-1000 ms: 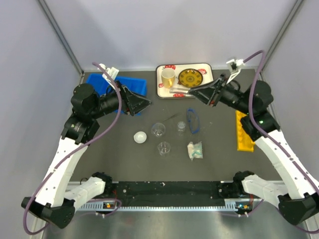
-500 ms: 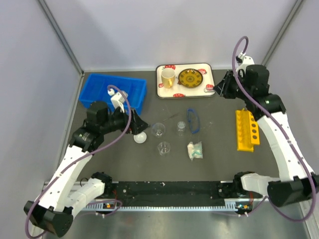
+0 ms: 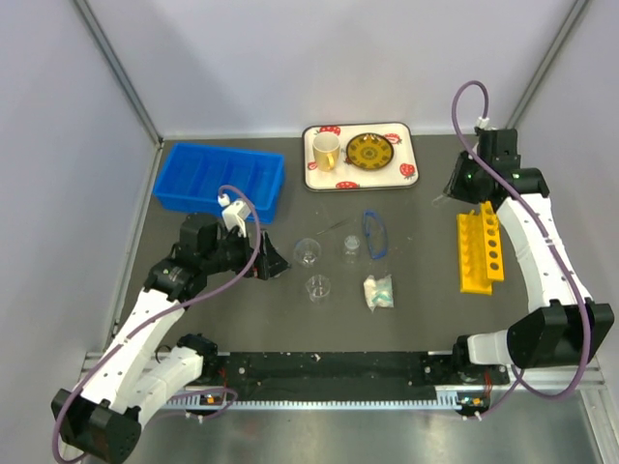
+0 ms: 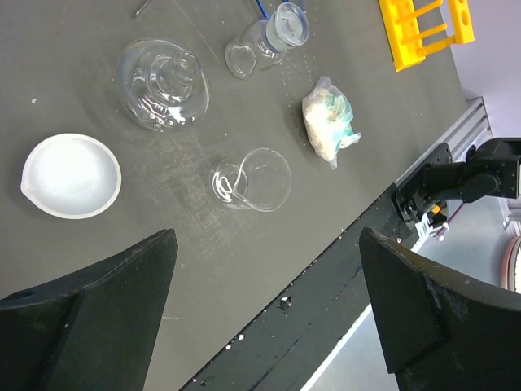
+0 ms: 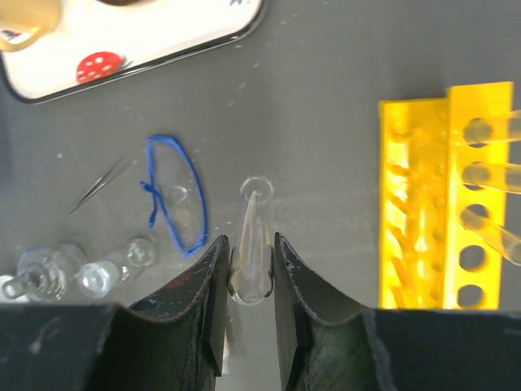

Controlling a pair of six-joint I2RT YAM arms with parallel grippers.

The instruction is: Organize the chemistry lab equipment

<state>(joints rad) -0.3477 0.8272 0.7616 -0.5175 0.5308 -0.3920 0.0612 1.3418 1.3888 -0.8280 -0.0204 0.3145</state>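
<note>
My right gripper is shut on a clear test tube and holds it above the table, left of the yellow rack. Three tubes sit in the rack. In the top view the right gripper is just behind the rack's far end. My left gripper is open and empty, well above the table near a white dish. In the top view the left gripper covers the dish.
A beaker, a round flask, a small flask and a white packet lie mid-table. Blue safety glasses and tweezers lie nearby. A blue bin is back left, a tray with cup and plate at the back.
The right arm has swung from the tray to the rack's far end, carrying the tube. The left arm has come down from the blue bin to over the white dish.
</note>
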